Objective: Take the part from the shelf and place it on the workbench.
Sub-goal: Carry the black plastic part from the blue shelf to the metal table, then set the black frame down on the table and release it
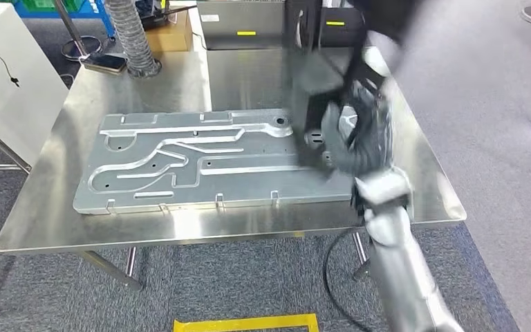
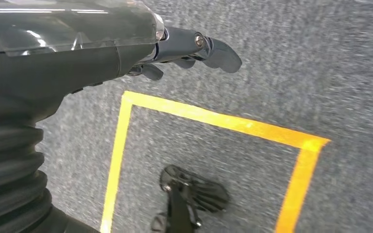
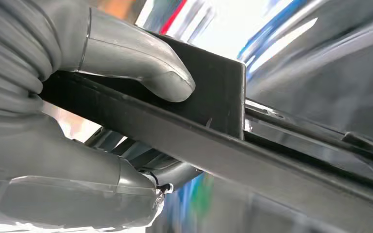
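My right hand (image 1: 361, 142) grips a dark, flat frame-like part (image 1: 312, 90) and holds it above the right side of the steel workbench (image 1: 249, 223); motion blurs both. Up close, the thumb (image 3: 126, 53) presses on the black part (image 3: 216, 92), with the other fingers under it. I cannot tell whether the part touches the bench. My left hand (image 2: 126, 53) hangs over grey carpet, fingers (image 2: 216, 51) stretched out and holding nothing.
A large machined aluminium plate (image 1: 200, 162) covers the middle of the bench. A corrugated hose (image 1: 135, 41), a cardboard box (image 1: 173, 31) and a grey case (image 1: 242, 28) stand at the back, a white cabinet (image 1: 7, 76) at left. Yellow tape (image 1: 245, 323) marks the floor.
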Controlling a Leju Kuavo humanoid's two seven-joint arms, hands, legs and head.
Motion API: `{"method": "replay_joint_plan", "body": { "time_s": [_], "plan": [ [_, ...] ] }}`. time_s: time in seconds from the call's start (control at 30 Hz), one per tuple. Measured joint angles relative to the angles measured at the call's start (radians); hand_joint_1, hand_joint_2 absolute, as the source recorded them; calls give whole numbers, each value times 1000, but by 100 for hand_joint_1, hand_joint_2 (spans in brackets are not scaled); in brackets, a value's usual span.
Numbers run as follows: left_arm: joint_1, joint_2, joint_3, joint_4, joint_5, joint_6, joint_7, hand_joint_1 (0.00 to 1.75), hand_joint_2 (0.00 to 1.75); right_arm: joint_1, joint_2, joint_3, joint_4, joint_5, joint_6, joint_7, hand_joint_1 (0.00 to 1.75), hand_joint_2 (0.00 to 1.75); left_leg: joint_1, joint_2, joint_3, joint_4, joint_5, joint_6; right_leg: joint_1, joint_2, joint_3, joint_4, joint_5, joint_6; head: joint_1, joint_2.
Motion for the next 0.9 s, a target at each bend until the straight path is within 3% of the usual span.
{"method": "replay_joint_plan", "body": {
  "time_s": [0.03,0.07,0.1,0.17,0.23,0.33,0.37,0.4,0.43,0.5,0.57,0.67,0.73,0.83,0.87,0.9],
  "plan": [
    [-2,0,0,0,-1,0,-1,0,175,-55,-4,3,52,153,-64,53,175,175,-2,0,6,1,-9,-4,3,2,6,-45,58,-7,0,0],
    [-5,-1,0,0,-2,-1,-1,0,175,-110,-7,9,107,284,-103,104,175,175,-3,0,11,2,-15,-10,6,3,8,-72,98,-14,0,0],
    [-8,-1,0,0,-4,-1,-2,0,175,-162,-8,19,165,398,-121,150,175,175,-4,0,14,4,-17,-17,8,4,9,-82,112,-19,0,0],
    [-11,0,0,0,-10,-2,-6,0,175,-256,0,57,280,593,-116,225,175,175,-3,2,15,12,-20,-28,7,4,20,-88,111,-32,0,0],
    [-16,0,0,0,-16,-2,-10,0,175,-348,27,128,421,800,-107,283,175,175,-1,4,-18,77,-41,-38,3,5,33,-94,106,-44,0,0],
    [-23,0,-1,0,-19,-3,-12,0,175,-426,88,247,625,988,-112,319,175,175,4,5,-132,260,-109,-53,6,4,48,-95,93,-55,0,0],
    [-23,0,-1,0,-19,-2,-12,0,175,-436,108,281,682,1012,-109,318,175,175,4,6,-160,291,-116,-56,8,4,54,-95,87,-57,0,0],
    [-22,0,-1,0,-19,-2,-13,0,175,-443,127,311,734,1025,-101,310,175,175,4,6,-171,285,-99,-56,9,3,60,-94,81,-57,0,0],
    [-21,0,-1,0,-19,-2,-13,0,175,-449,147,337,783,1033,-92,296,175,175,4,6,-164,241,-62,-56,10,2,67,-94,75,-56,0,0],
    [-20,1,-1,0,-19,-1,-14,0,175,-458,184,382,868,1039,-73,270,175,175,3,8,-119,100,30,-51,12,1,80,-90,63,-53,0,0],
    [-21,1,-1,0,-19,-1,-14,0,175,-463,212,417,931,1038,-65,259,175,175,-1,9,-90,11,65,-40,15,1,81,-86,54,-46,0,0],
    [-19,0,-1,0,-20,-1,-16,0,175,-467,235,449,998,1020,-48,241,175,175,1,8,-85,-1,68,-21,19,0,78,-81,43,-32,0,0],
    [-19,-1,-1,1,-21,-2,-18,0,175,-469,244,459,1029,990,-19,219,175,175,7,8,-80,-5,68,-13,19,-1,62,-40,13,-21,0,0],
    [-21,-1,-1,1,-23,-3,-20,0,175,-457,256,466,1076,941,34,194,175,175,7,8,-77,-6,64,-4,10,-3,-34,151,-73,-8,0,0],
    [-21,-1,-1,1,-23,-3,-21,0,175,-448,259,469,1090,933,45,191,175,175,7,8,-76,-5,62,-3,7,-3,-62,200,-84,-6,0,0],
    [-20,-1,-1,1,-24,-3,-21,0,175,-440,261,471,1103,929,50,189,175,175,7,7,-75,-4,60,-3,5,-4,-74,214,-75,-5,0,0]
  ]
}}
